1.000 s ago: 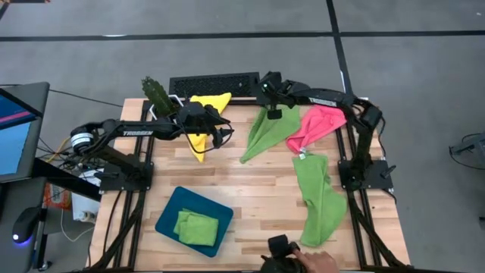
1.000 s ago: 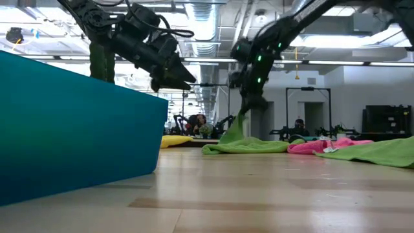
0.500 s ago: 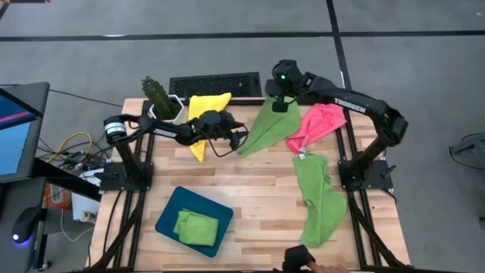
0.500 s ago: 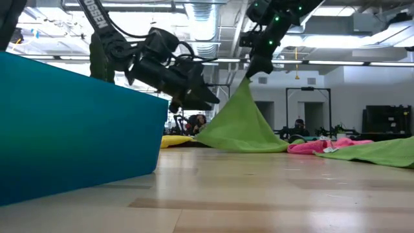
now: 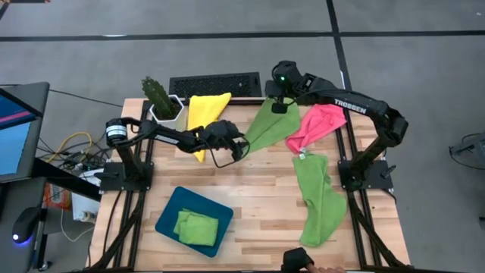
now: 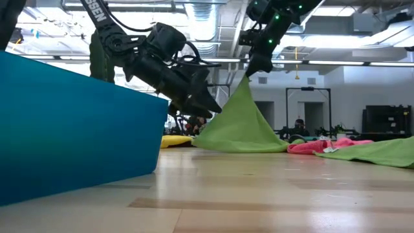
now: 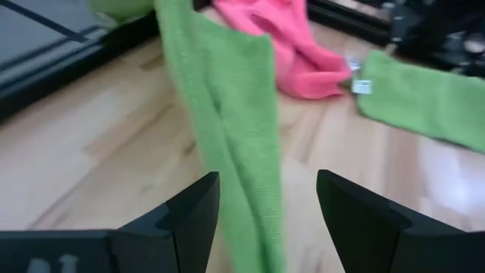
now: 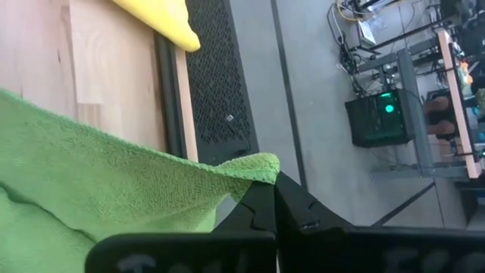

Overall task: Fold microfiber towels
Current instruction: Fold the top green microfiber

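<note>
A lime green towel (image 5: 261,129) stands like a tent at the far middle of the table, with my right gripper (image 5: 279,105) shut on its top. Its lower edge (image 6: 236,147) rests on the table. My left gripper (image 5: 241,145) is open and low beside the towel's left end. In the left wrist view its fingers (image 7: 189,216) stand on either side of the hanging fold (image 7: 235,152) without touching it. Flat on the table lie a yellow towel (image 5: 203,114), a pink towel (image 5: 318,125) and another green towel (image 5: 318,193). My right gripper pinches a corner of the green towel (image 8: 258,168) between its two fingertips, coming from above at a slant. The towel hangs below the fingers and spreads out downward, with its lower edge on the table.
A dark teal tray (image 5: 170,208) at the near left holds a folded green towel (image 5: 195,227). A potted cactus (image 5: 158,95) and a keyboard (image 5: 214,83) sit at the far edge. A person's hand (image 5: 311,267) shows at the near edge.
My right gripper has risen with the green towel's corner, drawing the flat towel up into a tent while its lower edge stayed on the table. My left gripper has gone from above the yellow towel toward the table's right and down, to the green towel's left end.
</note>
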You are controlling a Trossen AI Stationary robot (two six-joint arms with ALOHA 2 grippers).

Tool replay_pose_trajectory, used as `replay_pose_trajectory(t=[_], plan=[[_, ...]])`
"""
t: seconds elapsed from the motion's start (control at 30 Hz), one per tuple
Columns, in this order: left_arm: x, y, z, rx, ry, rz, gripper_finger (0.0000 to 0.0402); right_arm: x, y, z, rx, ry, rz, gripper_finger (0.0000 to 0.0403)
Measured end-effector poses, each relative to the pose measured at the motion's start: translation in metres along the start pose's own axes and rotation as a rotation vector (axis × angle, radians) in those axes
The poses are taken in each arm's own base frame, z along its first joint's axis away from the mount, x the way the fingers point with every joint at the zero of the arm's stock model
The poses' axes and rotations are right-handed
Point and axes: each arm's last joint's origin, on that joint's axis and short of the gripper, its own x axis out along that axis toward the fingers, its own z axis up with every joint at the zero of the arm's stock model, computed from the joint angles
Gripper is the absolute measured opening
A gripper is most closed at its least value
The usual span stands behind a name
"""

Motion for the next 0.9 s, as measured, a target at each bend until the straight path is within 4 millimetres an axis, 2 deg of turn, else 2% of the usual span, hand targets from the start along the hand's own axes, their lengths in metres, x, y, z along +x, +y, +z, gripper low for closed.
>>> replay_pose_trajectory(t=[0.17, 0.67, 0.9], plan=[[-0.001, 0.0, -0.004, 0.028, 0.023, 0.093, 0.0215, -0.003, 0.002, 0.003, -0.008, -0.011, 0.0, 0.0008], [0.0, 0.003, -0.008, 0.037, 0.063, 0.09, 0.0215, -0.02, 0.004, 0.011, -0.044, -0.047, -0.028, 0.0009], [0.018, 0.005, -0.033, 0.016, 0.128, 0.062, 0.0215, -0.026, 0.006, 0.015, -0.052, -0.061, -0.039, 0.0011]])
